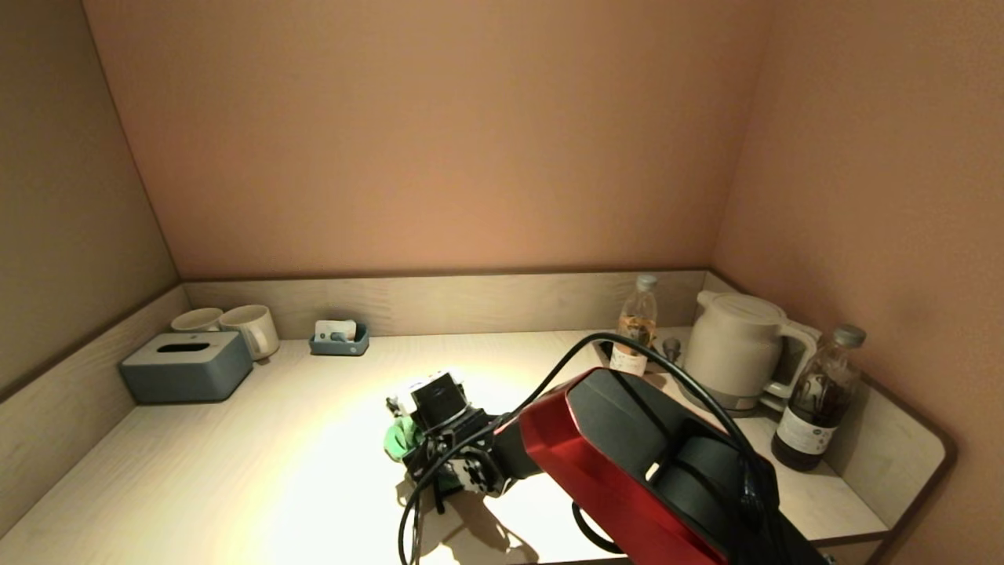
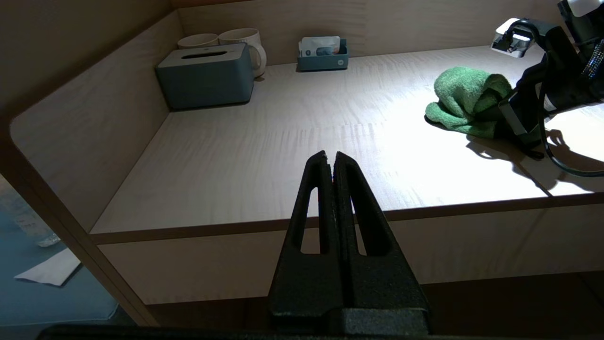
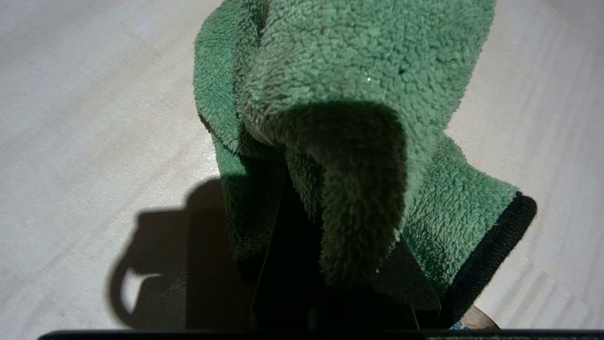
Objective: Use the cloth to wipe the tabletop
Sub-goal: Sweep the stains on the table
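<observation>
A green fleece cloth [image 1: 398,438] lies bunched on the pale wood tabletop [image 1: 259,471], near its middle. My right gripper [image 1: 420,457] is low on the table and shut on the cloth; in the right wrist view the cloth [image 3: 358,71] drapes over the dark fingers [image 3: 278,264] and hides their tips. The left wrist view shows the cloth [image 2: 465,94] resting on the tabletop [image 2: 283,141] with the right gripper [image 2: 502,113] at its right side. My left gripper [image 2: 329,158] is shut and empty, held off the table's front edge on the left side.
A grey tissue box [image 1: 187,366] and two mugs [image 1: 251,329] stand at the back left. A small blue tray [image 1: 339,339] sits by the back wall. A bottle [image 1: 637,326], a white kettle [image 1: 737,349] and a dark bottle [image 1: 820,400] fill the right corner.
</observation>
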Tool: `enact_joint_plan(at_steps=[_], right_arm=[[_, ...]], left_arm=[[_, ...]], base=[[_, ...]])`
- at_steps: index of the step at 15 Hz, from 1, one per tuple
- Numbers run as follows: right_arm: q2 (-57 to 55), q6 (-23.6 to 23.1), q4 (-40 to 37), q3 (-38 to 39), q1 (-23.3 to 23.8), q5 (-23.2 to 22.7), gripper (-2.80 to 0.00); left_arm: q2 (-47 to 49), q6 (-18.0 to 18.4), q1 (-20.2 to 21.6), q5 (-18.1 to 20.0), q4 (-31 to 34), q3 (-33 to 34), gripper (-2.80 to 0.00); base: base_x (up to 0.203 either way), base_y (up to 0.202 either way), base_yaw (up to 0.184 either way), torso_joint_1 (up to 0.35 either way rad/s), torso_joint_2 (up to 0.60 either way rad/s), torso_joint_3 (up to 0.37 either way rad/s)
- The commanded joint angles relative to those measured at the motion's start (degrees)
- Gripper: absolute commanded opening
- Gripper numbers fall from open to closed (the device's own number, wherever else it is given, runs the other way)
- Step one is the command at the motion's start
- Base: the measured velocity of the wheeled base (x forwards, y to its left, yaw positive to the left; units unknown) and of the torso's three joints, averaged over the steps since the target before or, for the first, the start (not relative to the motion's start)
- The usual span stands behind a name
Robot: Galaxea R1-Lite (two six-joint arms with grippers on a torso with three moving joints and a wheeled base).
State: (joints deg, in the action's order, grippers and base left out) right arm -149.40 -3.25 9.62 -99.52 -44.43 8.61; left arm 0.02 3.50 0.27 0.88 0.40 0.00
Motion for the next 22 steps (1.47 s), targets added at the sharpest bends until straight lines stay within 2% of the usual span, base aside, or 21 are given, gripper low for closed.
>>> enact_joint_plan(at_steps=[1,5,7,9,11,13,16,18,22], right_arm=[[0.0,0.0,0.0,0.2,-0.8,0.1,-2.8],[5.5,0.3,1.3,11.4,-5.7,0.1,-2.8],[7.9,0.4,3.5,15.0,-6.2,0.1,-2.8],[11.1,0.2,7.5,23.8,-5.8,0.1,-2.8],[13.7,-0.5,12.9,31.3,-2.8,0.0,-2.8],[14.0,-1.6,17.5,34.7,4.5,-0.3,-2.8],[12.0,-3.3,20.4,34.3,10.8,-0.5,-2.8],[8.7,-4.0,20.1,29.1,13.6,-0.5,-2.8],[3.1,-4.8,16.8,19.1,14.8,0.0,-2.8]], left_arm=[[0.0,0.1,0.0,0.0,0.0,0.0,-2.8],[0.0,0.0,0.0,0.0,0.0,0.0,-2.8],[0.0,0.0,0.0,0.0,0.0,0.0,-2.8],[0.0,0.0,0.0,0.0,0.0,0.0,-2.8],[0.0,0.0,0.0,0.0,0.0,0.0,-2.8],[0.0,0.0,0.0,0.0,-0.1,0.0,-2.8],[0.0,0.0,0.0,0.0,0.0,0.0,-2.8],[0.0,0.0,0.0,0.0,0.0,0.0,-2.8],[0.0,0.0,0.0,0.0,-0.1,0.0,-2.8]], base=[[0.0,0.0,0.0,0.0,0.0,0.0],[0.0,0.0,0.0,0.0,0.0,0.0],[0.0,0.0,0.0,0.0,0.0,0.0],[0.0,0.0,0.0,0.0,0.0,0.0],[0.0,0.0,0.0,0.0,0.0,0.0],[0.0,0.0,0.0,0.0,0.0,0.0],[0.0,0.0,0.0,0.0,0.0,0.0],[0.0,0.0,0.0,0.0,0.0,0.0],[0.0,0.0,0.0,0.0,0.0,0.0]])
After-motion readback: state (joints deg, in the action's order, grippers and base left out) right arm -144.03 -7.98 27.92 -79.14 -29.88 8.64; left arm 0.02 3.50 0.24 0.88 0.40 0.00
